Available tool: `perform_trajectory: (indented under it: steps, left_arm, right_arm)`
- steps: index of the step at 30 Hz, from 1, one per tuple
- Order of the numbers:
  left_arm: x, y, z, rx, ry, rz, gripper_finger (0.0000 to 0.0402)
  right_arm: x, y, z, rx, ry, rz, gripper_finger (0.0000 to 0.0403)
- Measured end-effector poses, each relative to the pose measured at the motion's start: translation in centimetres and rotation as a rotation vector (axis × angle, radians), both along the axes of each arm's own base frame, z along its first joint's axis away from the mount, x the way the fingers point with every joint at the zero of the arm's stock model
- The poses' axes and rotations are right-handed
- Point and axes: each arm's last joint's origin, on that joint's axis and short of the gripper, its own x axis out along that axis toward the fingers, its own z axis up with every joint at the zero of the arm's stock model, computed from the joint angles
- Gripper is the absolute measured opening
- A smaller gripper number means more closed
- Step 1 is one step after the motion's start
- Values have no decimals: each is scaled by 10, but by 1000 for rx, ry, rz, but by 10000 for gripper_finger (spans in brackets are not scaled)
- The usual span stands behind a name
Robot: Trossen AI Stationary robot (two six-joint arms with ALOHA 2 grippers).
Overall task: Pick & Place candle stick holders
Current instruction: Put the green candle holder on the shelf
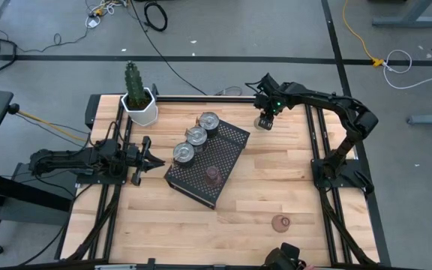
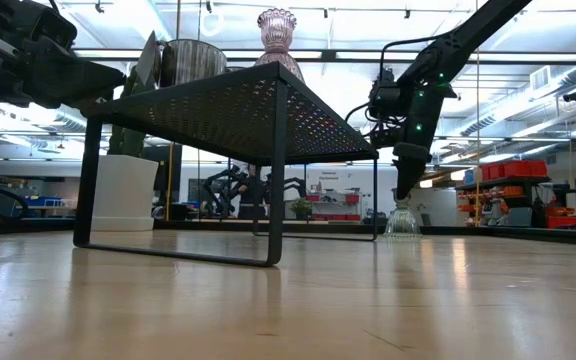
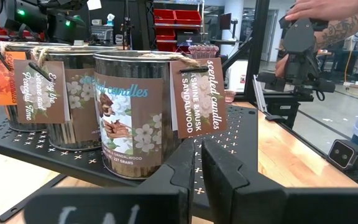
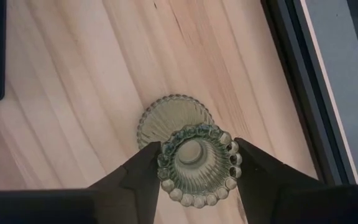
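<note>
A greenish clear glass candle stick holder (image 4: 194,163) stands on its base (image 4: 166,115) on the wooden table near the far right corner. My right gripper (image 1: 265,120) is over it, closed on its beaded top. A black perforated tray (image 1: 227,142) at the centre carries three silver tins (image 1: 196,136) and a pinkish holder (image 1: 212,175). Another pinkish holder (image 1: 280,223) stands on the table near the front edge. My left gripper (image 1: 145,155) waits shut and level at the tray's left side. My right gripper pinches the holder's beaded rim (image 4: 165,163) between its two fingers (image 4: 135,180), one on each side of the round top. The fingers come from above, pointing steeply down. The holder stands upright, its base (image 2: 401,228) on the table.
A white hexagonal pot with a cactus (image 1: 139,105) stands at the far left corner. The black frame rail (image 1: 317,142) runs close by on the right of the held holder. A person's hand (image 3: 328,12) shows beyond the table.
</note>
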Motion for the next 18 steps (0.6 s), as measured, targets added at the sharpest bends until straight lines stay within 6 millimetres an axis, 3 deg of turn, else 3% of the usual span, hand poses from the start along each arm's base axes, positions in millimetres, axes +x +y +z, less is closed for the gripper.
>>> perform_trajectory:
  steps: [18]
  left_arm:
    - [0, 0, 0, 0, 0, 0, 34]
  right_arm:
    - [-3, 19, 14, 13, 34, 82, 170]
